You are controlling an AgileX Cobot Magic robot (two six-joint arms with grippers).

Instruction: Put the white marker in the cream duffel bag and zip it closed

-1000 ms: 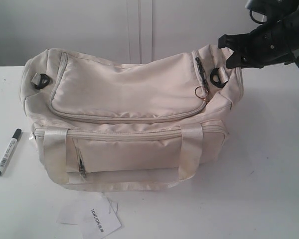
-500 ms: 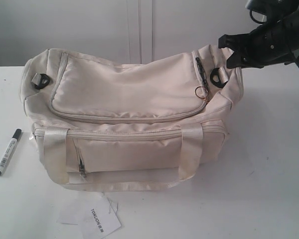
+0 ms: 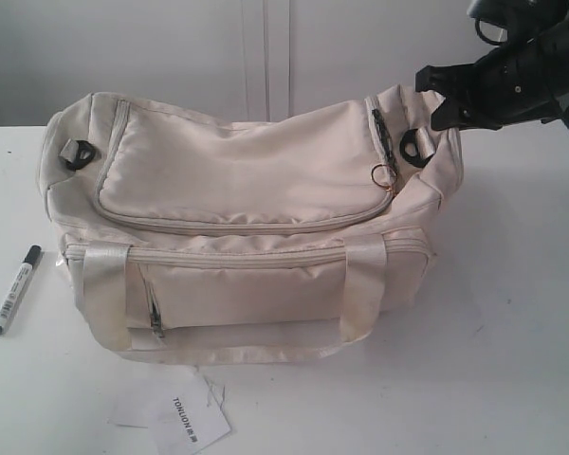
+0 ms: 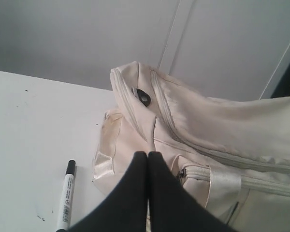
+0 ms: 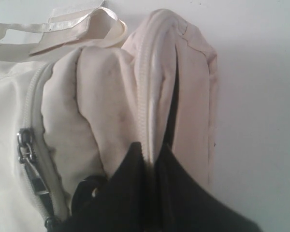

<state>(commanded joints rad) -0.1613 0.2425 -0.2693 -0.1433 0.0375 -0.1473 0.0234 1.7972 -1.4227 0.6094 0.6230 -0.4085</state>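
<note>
Because the white marker (image 3: 14, 289) is slim, light and stiff, with a smooth round barrel, I judge that it can easily roll or slip out of the fingers. The best hold is across the middle of the barrel, not on the black cap. It lies flat on the white table (image 3: 512, 341) at the left edge of the frame, in the lower half, near the left end of the bag but apart from it.

The left gripper (image 4: 147, 157) is seen only in its wrist view, close to this end of the bag. Its two black fingers are pressed together with nothing between them, so it must spread before it can take the marker.

In the middle of the frame sits the cream duffel bag (image 3: 237, 190). It is soft and it sags, so I expect the fabric to give way and bunch when something pulls on it. One end should be held firm while the zipper slides. Its curved top flap looks zipped closed, and the zipper pull (image 3: 384, 175), with a small ring, rests at the right end of the flap. A paper tag (image 3: 185, 417) lies in front of the bag, at the lower edge.

At the upper right, the right gripper (image 5: 149, 151) pinches a fold of the bag's end fabric, along a zipper seam.
</note>
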